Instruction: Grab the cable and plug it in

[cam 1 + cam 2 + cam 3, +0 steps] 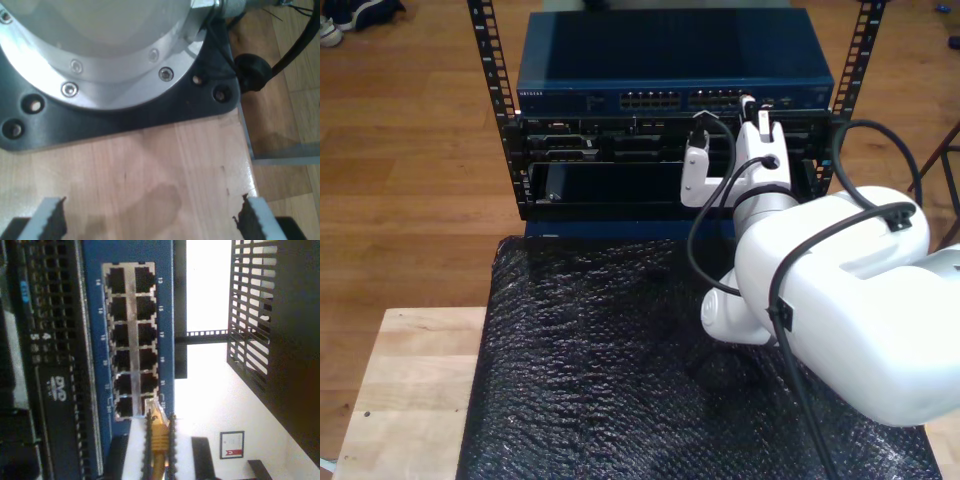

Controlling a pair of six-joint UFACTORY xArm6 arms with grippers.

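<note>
Cable (158, 440), yellow-orange, sits pinched between the fingers of my second tool (159, 432), its clear plug (155, 409) touching the end port of the blue switch (95, 315) in the rack (500, 90). My first tool (150, 220) hangs with jaws spread wide and nothing between them, above the wooden table (150, 170), near a black base plate (125, 117) carrying a round metal flange (100, 50).
</note>
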